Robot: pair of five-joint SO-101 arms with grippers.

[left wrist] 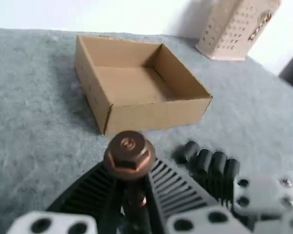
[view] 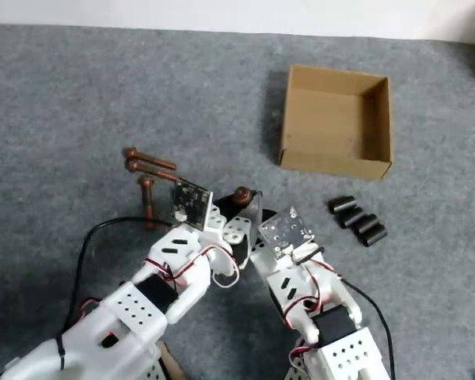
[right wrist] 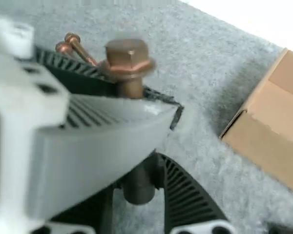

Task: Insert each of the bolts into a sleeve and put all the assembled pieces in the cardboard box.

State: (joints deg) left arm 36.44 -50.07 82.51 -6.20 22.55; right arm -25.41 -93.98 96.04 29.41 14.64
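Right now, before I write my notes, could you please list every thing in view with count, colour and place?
carpet: one, grey, under everything.
cardboard box: one, brown, empty, far right.
perforated object: one, beige, behind the cardboard box.
loose bolts: three, copper, lying at left.
held bolt: one, copper, head up, centre.
loose sleeves: four, black, row near the cardboard box.
held sleeve: one, dark, under the held bolt.
left tool: one, black fingers, shut on the held bolt.
right tool: one, black fingers, shut on the held sleeve.
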